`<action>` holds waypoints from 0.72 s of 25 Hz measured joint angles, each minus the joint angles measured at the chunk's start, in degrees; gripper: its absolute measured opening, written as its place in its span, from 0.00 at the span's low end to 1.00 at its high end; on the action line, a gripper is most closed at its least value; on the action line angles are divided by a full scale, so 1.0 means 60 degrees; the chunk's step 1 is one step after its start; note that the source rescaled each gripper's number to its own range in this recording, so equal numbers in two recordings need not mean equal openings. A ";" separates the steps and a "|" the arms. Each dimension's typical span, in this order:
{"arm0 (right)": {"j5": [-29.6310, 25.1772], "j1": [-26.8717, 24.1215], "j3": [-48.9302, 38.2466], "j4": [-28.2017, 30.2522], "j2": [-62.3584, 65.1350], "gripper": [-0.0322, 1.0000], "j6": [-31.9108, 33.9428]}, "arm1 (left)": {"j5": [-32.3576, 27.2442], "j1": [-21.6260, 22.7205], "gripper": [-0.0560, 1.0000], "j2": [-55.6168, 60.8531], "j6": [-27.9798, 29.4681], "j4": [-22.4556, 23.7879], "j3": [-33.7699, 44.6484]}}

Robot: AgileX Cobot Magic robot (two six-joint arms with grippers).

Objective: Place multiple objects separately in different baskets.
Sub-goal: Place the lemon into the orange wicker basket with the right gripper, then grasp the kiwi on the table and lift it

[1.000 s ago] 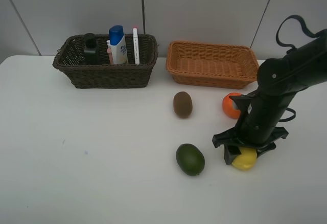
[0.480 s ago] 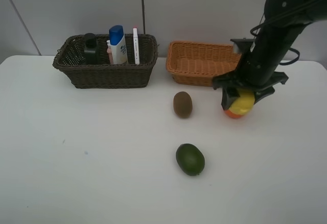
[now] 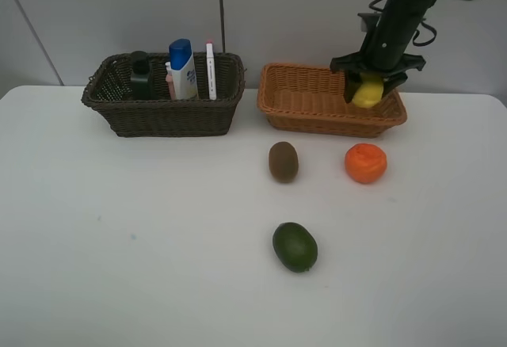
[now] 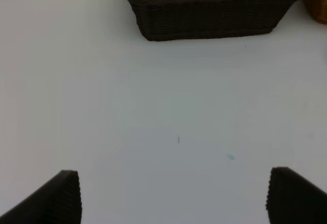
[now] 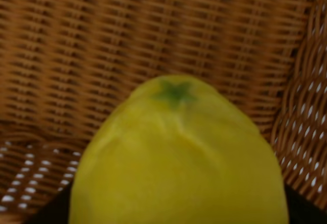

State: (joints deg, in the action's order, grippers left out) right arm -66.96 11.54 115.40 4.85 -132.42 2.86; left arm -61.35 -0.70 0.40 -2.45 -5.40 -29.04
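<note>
My right gripper (image 3: 370, 87) is shut on the yellow lemon (image 3: 369, 91) and holds it above the right end of the light orange-tan basket (image 3: 317, 117). The right wrist view is filled by the lemon (image 5: 179, 157) with the basket weave (image 5: 102, 45) right behind it. On the table lie the orange (image 3: 365, 162), the brown kiwi (image 3: 283, 162) and the dark green fruit (image 3: 295, 246). The dark brown basket (image 3: 166, 113) holds the pump bottle (image 3: 140, 75), blue-capped tube (image 3: 183, 68), pink bottle (image 3: 169, 81) and marker (image 3: 211, 70). My left gripper (image 4: 173, 196) is open over bare table, its fingertips (image 4: 64, 193) wide apart.
A white table (image 3: 119, 244) carries everything, with a grey panelled wall (image 3: 301, 6) behind the baskets. In the left wrist view the dark basket (image 4: 209, 19) stands ahead of the open fingers. The left arm does not show in the exterior high view.
My right arm has lifted the lemon from the table's front right and carried it back and up over the tan basket. The uncovered orange stays in place.
</note>
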 joint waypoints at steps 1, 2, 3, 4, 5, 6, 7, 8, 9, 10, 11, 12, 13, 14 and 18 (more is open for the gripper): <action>-0.0045 -0.0010 0.0247 0.0152 -0.0124 0.27 0.0000 | 0.0000 0.0000 0.95 0.0000 0.0000 0.0000 0.0000; -0.0056 -0.0010 0.0362 0.0278 -0.0187 0.54 -0.0011 | 0.0000 0.0000 0.95 0.0000 0.0000 0.0000 0.0000; -0.0048 -0.0010 0.0416 0.0341 -0.0222 0.73 -0.0024 | 0.0000 0.0000 0.95 0.0000 0.0000 0.0000 0.0000; -0.0068 -0.0010 0.0465 0.0361 -0.0229 0.82 -0.0024 | 0.0000 0.0000 0.95 0.0000 0.0000 0.0000 0.0000; -0.0068 -0.0010 0.0492 0.0361 -0.0233 0.88 -0.0024 | 0.0000 0.0000 0.95 0.0000 0.0000 0.0000 0.0000; -0.0137 -0.0010 0.0492 0.0361 -0.0233 0.92 -0.0024 | 0.0000 0.0000 0.95 0.0000 0.0000 0.0000 0.0000; -0.0283 -0.0010 0.0492 0.0333 -0.0233 0.94 -0.0024 | 0.0000 0.0000 0.95 0.0000 0.0000 0.0000 0.0000; -0.0382 -0.0010 0.0492 0.0277 -0.0233 0.96 -0.0024 | 0.0000 0.0000 0.95 0.0000 0.0000 0.0000 0.0000; -0.0425 -0.0010 0.0492 0.0170 -0.0233 0.96 -0.0024 | 0.0000 0.0000 0.95 0.0000 0.0000 0.0000 0.0000; -0.0448 -0.0010 0.0492 0.0012 -0.0180 0.96 -0.0024 | 0.0000 0.0000 0.95 0.0000 0.0000 0.0000 0.0000; -0.0448 -0.0010 0.0462 -0.0189 -0.0071 0.96 -0.0024 | 0.0000 0.0000 0.95 0.0000 0.0000 0.0000 0.0000; -0.0440 -0.0001 0.0363 -0.0406 0.0072 0.96 -0.0024 | 0.0000 0.0000 0.95 0.0000 0.0000 0.0000 0.0000; -0.0440 0.0022 0.0223 -0.0578 0.0296 0.96 -0.0024 | 0.0000 0.0000 0.95 0.0000 0.0000 0.0000 0.0000; -0.0440 0.0081 0.0018 -0.0743 0.0588 0.96 -0.0024 | 0.0000 0.0000 0.95 0.0000 0.0000 0.0000 0.0000; -0.0428 0.0529 -0.1190 -0.0952 0.1822 0.96 0.0087 | 0.0000 0.0000 0.95 0.0000 0.0000 0.0000 0.0000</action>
State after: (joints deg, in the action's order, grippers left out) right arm -69.53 14.71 108.26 -0.86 -121.49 3.39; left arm -61.35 -0.70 0.40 -2.45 -5.40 -29.04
